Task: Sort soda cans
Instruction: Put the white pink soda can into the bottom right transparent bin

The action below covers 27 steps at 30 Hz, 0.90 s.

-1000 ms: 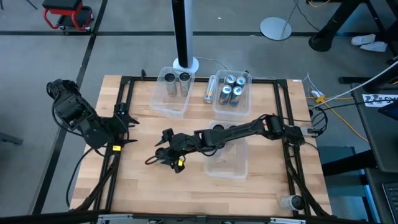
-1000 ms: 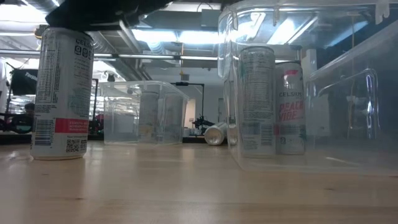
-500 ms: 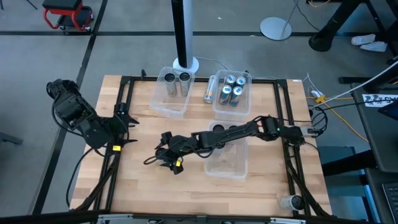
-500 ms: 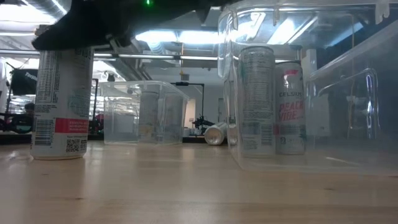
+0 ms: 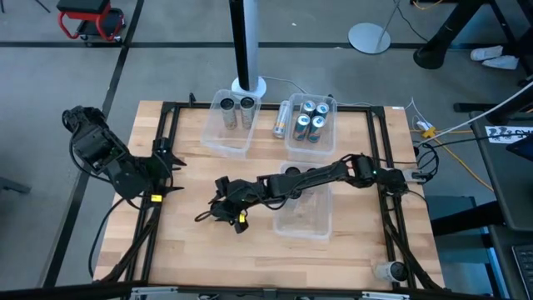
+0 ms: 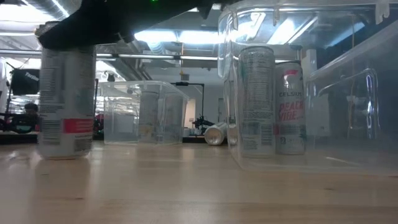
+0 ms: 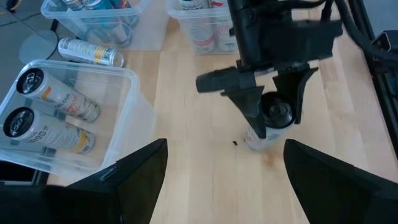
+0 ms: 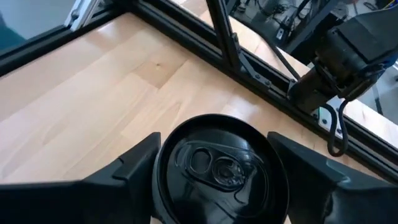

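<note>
High view: the right arm is stretched across mid-bench, its right gripper [image 5: 223, 208] set over an upright can [image 5: 220, 207]; the left gripper [image 5: 163, 173] waits, fingers apart, near the bench's [image 5: 175, 250] left edge. Right wrist view: fingers flank the can's top without confirmed contact; grip cannot be told.

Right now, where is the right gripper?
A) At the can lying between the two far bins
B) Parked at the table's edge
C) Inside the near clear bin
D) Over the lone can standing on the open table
D: the right gripper straddles the top of the upright can on bare wood, fingers flanking its lid.
</note>
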Available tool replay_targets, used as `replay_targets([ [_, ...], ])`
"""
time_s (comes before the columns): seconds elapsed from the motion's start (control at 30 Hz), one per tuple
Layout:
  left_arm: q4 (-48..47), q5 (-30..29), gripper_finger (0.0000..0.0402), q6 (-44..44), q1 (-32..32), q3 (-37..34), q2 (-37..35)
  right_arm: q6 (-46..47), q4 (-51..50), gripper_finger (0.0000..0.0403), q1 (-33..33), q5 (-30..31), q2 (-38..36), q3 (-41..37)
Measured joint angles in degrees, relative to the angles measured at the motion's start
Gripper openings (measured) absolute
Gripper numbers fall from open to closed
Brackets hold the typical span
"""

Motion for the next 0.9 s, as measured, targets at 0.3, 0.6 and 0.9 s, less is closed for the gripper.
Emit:
replay_targets([
  [0.3, -0.1, 0.0, 0.0308, 0.4, 0.0, 0.0, 0.0, -3.8, -9.6, 0.0250, 2.7, 8.7, -11.4, 0.1],
  [0.6, -0.2, 0.0, 0.0308, 0.2, 0.0, 0.0, 0.0, -1.7, -28.0, 0.0250, 8.5, 22.4, -25.0, 0.2],
  [0.9, -0.2, 0.0, 0.0308, 0.2, 0.0, 0.0, 0.0, 14.6, -46.5, 0.0250, 16.3, 32.7, -31.5, 0.1],
])
